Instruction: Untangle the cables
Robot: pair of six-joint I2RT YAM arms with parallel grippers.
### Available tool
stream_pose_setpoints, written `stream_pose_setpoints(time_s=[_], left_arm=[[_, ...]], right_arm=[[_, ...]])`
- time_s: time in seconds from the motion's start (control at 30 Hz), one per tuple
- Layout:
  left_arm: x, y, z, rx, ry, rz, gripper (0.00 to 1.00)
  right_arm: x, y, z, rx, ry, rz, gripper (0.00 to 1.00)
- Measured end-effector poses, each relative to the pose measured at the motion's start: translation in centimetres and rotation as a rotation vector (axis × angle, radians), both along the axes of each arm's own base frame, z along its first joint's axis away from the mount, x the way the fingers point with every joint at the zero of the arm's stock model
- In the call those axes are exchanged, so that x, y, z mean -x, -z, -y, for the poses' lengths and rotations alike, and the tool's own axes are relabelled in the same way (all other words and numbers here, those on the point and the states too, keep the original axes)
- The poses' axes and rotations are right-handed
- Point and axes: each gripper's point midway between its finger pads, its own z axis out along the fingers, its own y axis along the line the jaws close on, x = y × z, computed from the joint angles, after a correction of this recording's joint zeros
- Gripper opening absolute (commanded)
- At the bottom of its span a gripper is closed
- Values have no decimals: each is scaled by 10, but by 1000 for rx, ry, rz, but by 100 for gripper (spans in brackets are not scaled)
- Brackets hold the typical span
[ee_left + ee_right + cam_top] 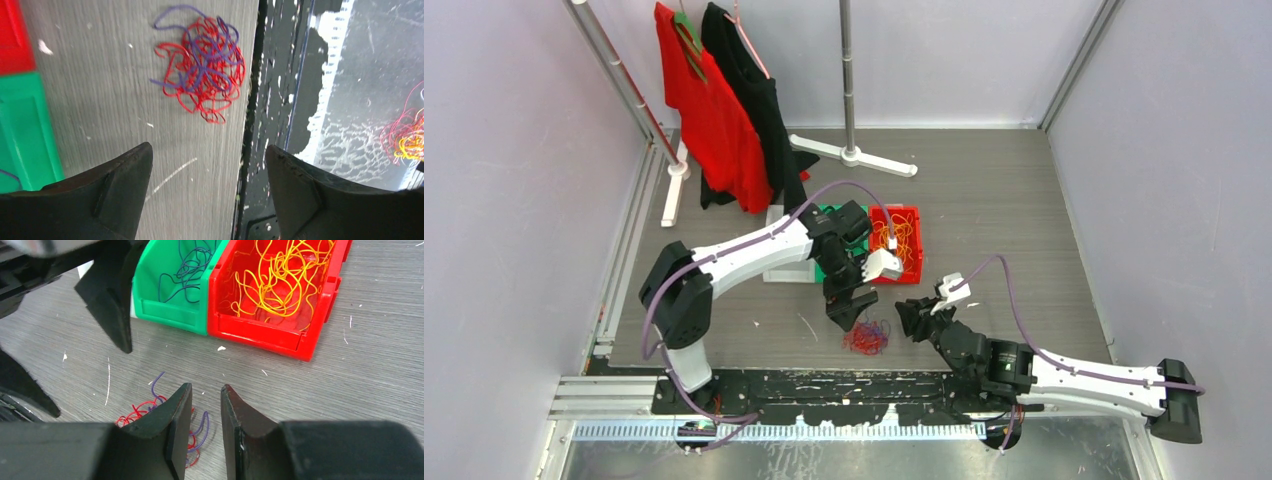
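Grey tabletop, near edge: the tangled red-and-purple cables (202, 62) lay between your wide-open left gripper (207, 150) and barely parted, empty right gripper (206, 387), seemingly poised to tease strands apart toward the far bins (170, 310).

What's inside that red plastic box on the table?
The red plastic bin holds a loose tangle of thin orange-yellow cable, and patches of the bin's red floor show through the loops. Anything lying under the denser loops is covered and cannot be made out.
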Motion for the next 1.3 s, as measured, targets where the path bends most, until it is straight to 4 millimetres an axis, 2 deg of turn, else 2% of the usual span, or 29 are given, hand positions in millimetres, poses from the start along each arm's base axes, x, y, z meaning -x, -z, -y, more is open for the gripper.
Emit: stream_pose_setpoints(time_s=[0.1,0.23,0.43,0.73,0.77,0.9,0.93,1.03,1.17,1.23,1.3], left_arm=[[-7,1,16,49,-24,-31,77],[-14,10,35,94,-93,-65,66],[-7,27,43,115,-158,-118,40],[-4,39,55,129,-163,-162,36],[-3,40,55,127,-162,-169,34],[-1,41,55,123,-162,-183,4],[-1,42,55,123,-161,-180,1],[-3,43,54,115,-161,-163,0],[-7,35,50,107,-169,-127,0],[-10,20,48,116,-173,-95,0],[-18,-5,49,149,-179,-54,0]], right_arm=[[0,2,3,-4,11,-11,33],[1,5,7,4,21,-19,32],[1,8,11,23,28,-23,30],[1,9,10,31,28,-25,30],[1,9,10,30,28,-25,29],[1,9,10,28,28,-25,27],[1,8,10,28,28,-25,27],[1,8,10,26,28,-24,25],[1,6,10,16,27,-21,24],[1,5,10,14,27,-20,24],[1,5,10,13,27,-19,24]])
